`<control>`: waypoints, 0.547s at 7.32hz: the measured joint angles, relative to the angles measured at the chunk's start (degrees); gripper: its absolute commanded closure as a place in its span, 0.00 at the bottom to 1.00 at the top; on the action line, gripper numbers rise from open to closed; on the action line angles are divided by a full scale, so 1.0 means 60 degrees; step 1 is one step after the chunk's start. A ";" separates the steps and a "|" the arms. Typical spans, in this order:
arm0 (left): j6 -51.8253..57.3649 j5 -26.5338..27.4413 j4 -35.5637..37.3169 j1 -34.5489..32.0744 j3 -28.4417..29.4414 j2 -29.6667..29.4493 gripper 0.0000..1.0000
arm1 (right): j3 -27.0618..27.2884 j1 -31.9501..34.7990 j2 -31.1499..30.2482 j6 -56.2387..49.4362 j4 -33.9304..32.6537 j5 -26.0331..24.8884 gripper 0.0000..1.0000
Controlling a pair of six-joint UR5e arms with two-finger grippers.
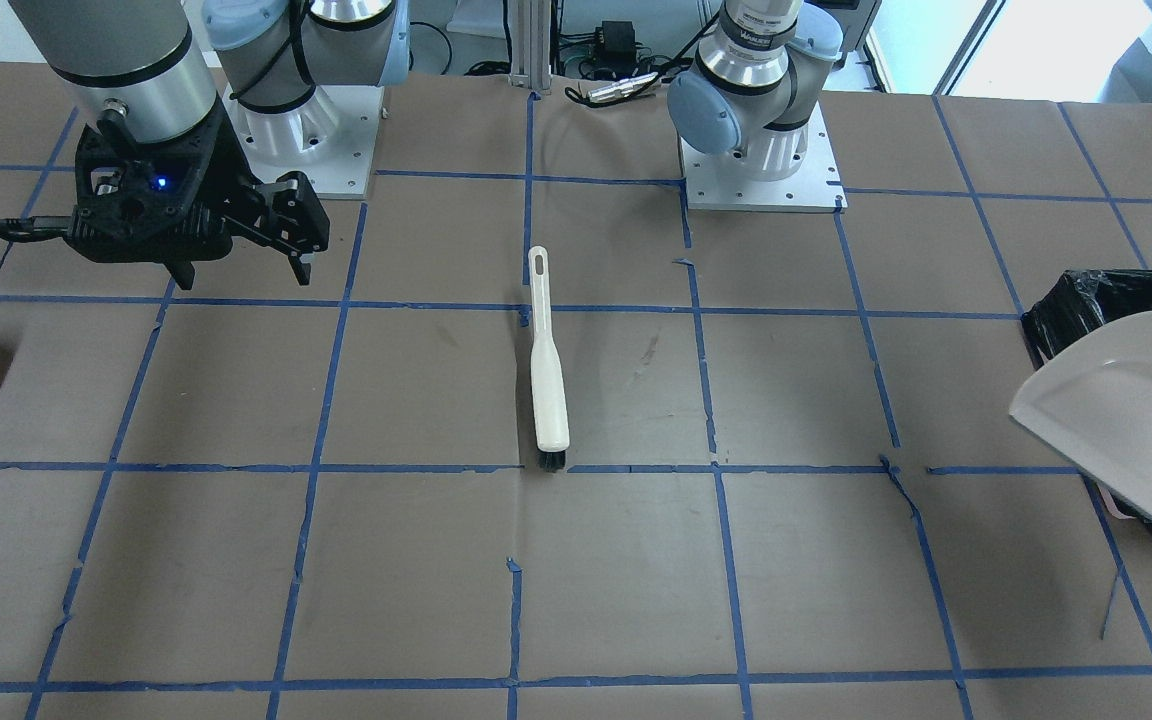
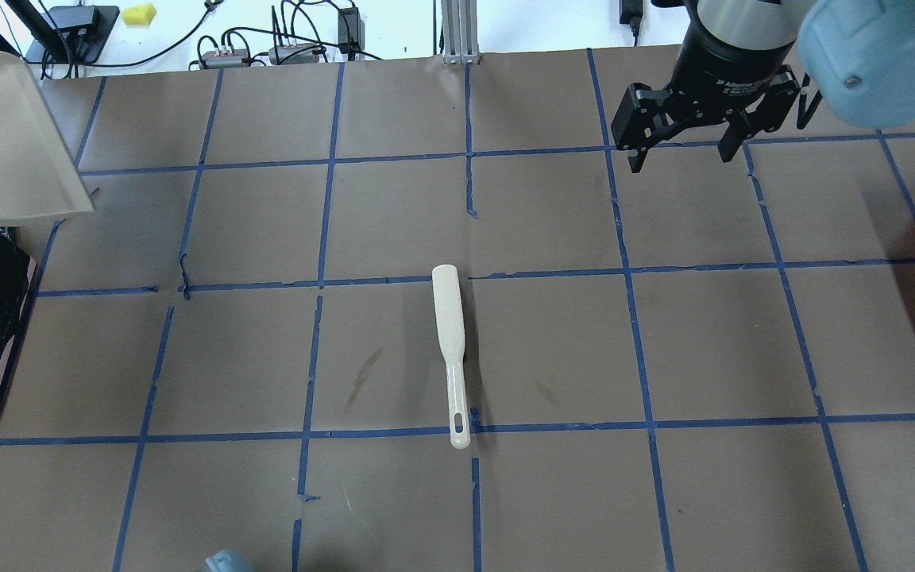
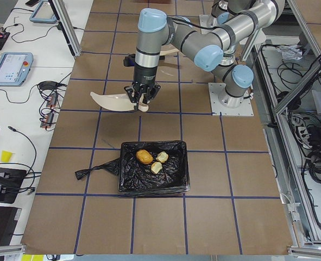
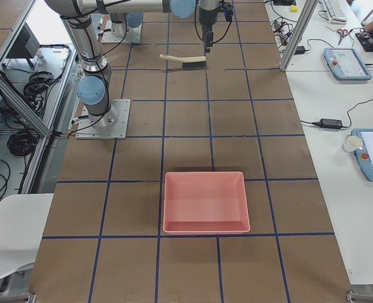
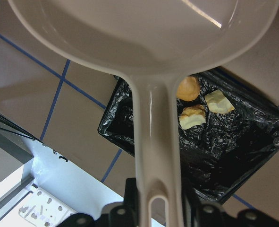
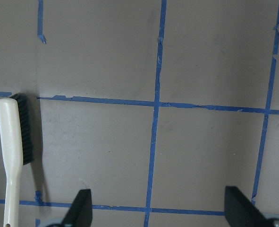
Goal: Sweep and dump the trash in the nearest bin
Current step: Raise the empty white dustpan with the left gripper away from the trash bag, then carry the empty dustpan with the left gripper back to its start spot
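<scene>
Black-lined bin (image 5: 233, 156) is holding all three trash pieces (image 5: 192, 117), so you're basically finishing: left end effector (image 3: 142, 97) clamping the empty dustpan (image 5: 144, 38), right end effector (image 2: 682, 155) hanging open.

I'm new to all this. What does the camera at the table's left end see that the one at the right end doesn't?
Only the left-end view: the black-lined bin with three pieces of trash in it, and the left gripper holding a pale dustpan above the table.
Only the right-end view: an empty pink tray, a white brush lying on the table, and the right gripper.
Both: the brown table with its blue tape grid.
</scene>
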 measured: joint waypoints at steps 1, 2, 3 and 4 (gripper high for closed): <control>-0.0424 -0.0018 0.0067 -0.0702 -0.0187 -0.0012 0.90 | -0.0001 -0.0007 0.0000 -0.0003 -0.0046 0.0007 0.00; -0.0900 -0.0038 0.0062 -0.1424 -0.0322 -0.0088 0.90 | -0.0001 -0.0010 -0.0003 -0.0008 -0.0065 0.0010 0.00; -0.1639 -0.0043 0.0033 -0.2153 -0.0493 -0.0135 0.90 | -0.0001 -0.0013 -0.0003 -0.0007 -0.0072 0.0011 0.00; -0.2573 -0.0038 0.0027 -0.2825 -0.0707 -0.0161 0.90 | 0.0002 -0.0014 -0.0002 -0.0005 -0.0062 0.0014 0.00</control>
